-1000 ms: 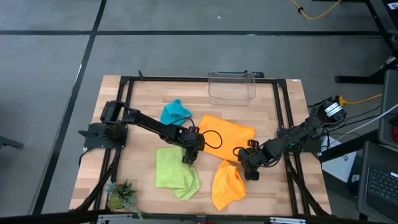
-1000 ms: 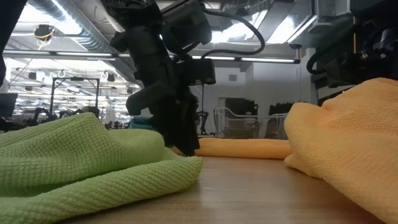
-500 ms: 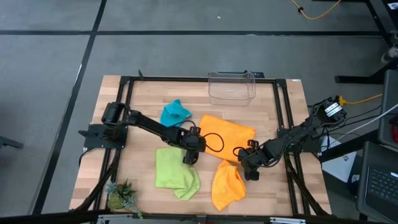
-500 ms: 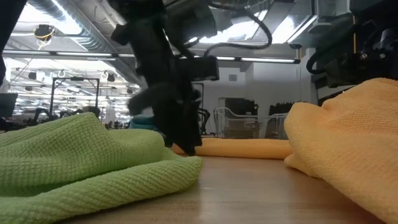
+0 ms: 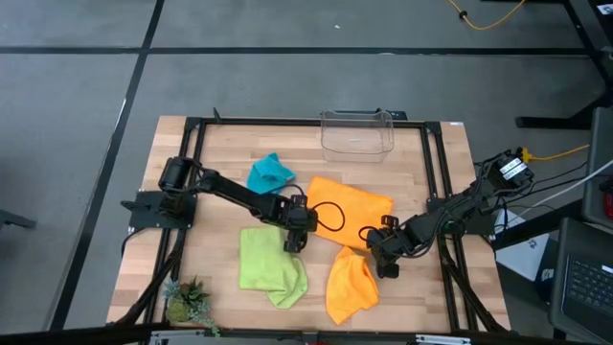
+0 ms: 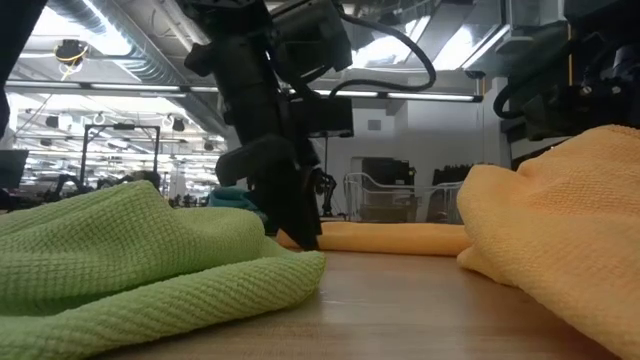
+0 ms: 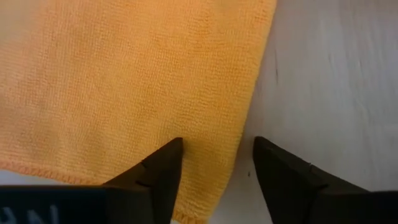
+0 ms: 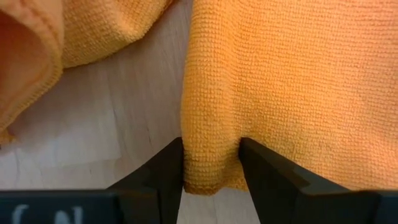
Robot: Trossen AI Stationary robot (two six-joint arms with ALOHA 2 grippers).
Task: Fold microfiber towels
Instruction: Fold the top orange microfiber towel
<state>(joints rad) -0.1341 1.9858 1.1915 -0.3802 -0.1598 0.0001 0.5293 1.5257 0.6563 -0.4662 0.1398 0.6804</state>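
Seen from above: a wooden table (image 5: 421, 172) inside a black frame, with four towels on it. A flat orange towel (image 5: 352, 207) lies mid-table. A crumpled orange towel (image 5: 349, 284) sits nearer the front edge, a green towel (image 5: 268, 263) to its left, and a bunched blue towel (image 5: 269, 172) behind the green one. A clear bin (image 5: 357, 134) stands at the back edge; a small plant (image 5: 187, 302) occupies the front left corner.

Left gripper (image 5: 293, 240): lowered onto the front left corner of the flat orange towel, just beside the green towel. In its wrist view the fingers (image 7: 155, 177) stand apart, straddling the cloth's edge with a gap on either side; nothing is pinched.

Right gripper (image 5: 380, 259): down at the front right corner of the same towel, next to the crumpled orange one. In its wrist view the fingers (image 8: 163, 171) stand open on both sides of a gathered fold of orange cloth, not yet holding that corner.

Table-level view: the left arm (image 6: 262, 110) descends behind the green towel; the flat orange towel shows as a thin strip beyond.
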